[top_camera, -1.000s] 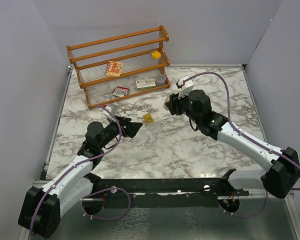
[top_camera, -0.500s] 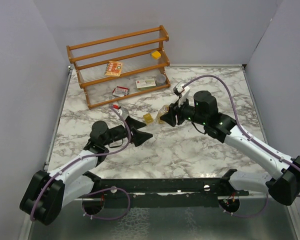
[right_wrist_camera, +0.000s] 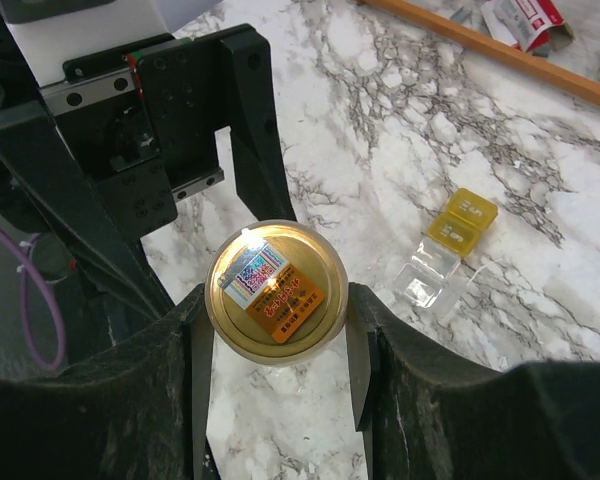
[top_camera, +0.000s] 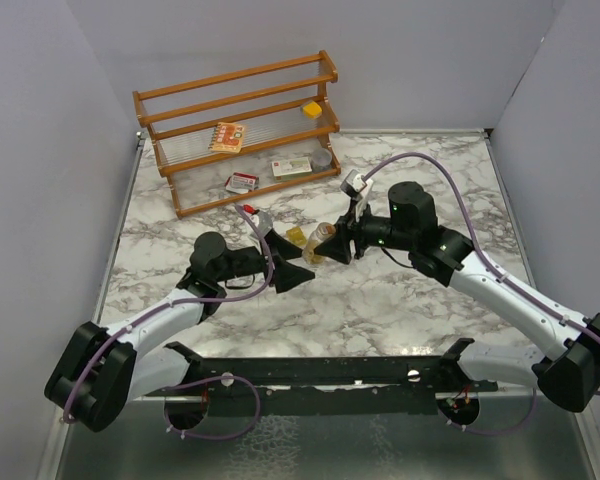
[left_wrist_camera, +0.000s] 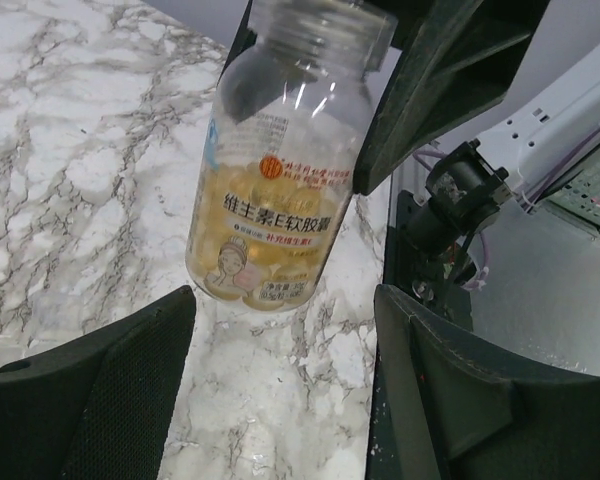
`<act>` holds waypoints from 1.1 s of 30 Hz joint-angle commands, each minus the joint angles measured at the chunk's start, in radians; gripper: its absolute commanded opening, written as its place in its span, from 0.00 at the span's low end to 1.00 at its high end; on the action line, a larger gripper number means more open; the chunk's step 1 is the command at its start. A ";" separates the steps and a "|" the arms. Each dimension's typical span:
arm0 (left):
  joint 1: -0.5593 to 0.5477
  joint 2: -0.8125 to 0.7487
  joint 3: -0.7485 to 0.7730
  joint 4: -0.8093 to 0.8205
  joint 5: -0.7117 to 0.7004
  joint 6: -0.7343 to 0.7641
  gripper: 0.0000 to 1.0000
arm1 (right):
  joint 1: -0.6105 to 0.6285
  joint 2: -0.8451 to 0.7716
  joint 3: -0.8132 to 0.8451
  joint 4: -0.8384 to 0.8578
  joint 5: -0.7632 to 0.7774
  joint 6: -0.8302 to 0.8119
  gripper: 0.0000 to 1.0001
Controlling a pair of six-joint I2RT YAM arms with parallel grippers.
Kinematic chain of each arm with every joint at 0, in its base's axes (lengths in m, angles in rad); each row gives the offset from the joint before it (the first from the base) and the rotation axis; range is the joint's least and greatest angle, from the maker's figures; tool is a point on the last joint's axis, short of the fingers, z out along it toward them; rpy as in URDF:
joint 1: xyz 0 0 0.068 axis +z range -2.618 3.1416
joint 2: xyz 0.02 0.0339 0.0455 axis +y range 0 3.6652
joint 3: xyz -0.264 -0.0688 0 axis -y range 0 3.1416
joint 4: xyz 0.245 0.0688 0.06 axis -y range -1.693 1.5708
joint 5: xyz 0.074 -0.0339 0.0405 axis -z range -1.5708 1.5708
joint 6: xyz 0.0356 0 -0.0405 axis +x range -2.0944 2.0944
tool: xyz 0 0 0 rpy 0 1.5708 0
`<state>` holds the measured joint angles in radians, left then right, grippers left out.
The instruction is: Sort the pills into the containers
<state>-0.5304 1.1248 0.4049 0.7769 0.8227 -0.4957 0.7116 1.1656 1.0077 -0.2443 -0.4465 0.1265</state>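
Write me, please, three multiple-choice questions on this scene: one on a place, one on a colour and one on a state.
1. Where is the pill bottle?
A. Held above the table by the right gripper
B. Lying flat on the table
C. Inside a drawer

2. What colour are the pills in the bottle?
A. Blue
B. Red
C. Yellow

3. How does the left gripper stand?
A. Shut on the bottle
B. Open, holding nothing
C. Shut on a spoon

Answers:
1 A: the right gripper's fingers clamp the bottle on both sides, clear of the marble.
2 C: yellow pills show through the clear wall.
3 B: its fingers stand wide apart, with gaps on either side of the bottle's base.
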 commanded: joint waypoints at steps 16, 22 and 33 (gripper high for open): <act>-0.023 -0.026 0.019 0.039 0.030 0.035 0.71 | -0.001 0.026 -0.020 0.137 -0.242 0.099 0.01; -0.025 -0.040 0.015 0.038 0.015 0.041 0.70 | -0.002 0.030 -0.057 0.217 -0.249 0.146 0.01; -0.028 -0.086 0.006 0.039 0.001 0.036 0.56 | -0.001 0.043 -0.071 0.236 -0.250 0.153 0.01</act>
<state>-0.5522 1.0660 0.4057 0.7849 0.8257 -0.4751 0.7116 1.2057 0.9463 -0.0677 -0.6678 0.2653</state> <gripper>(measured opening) 0.605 0.471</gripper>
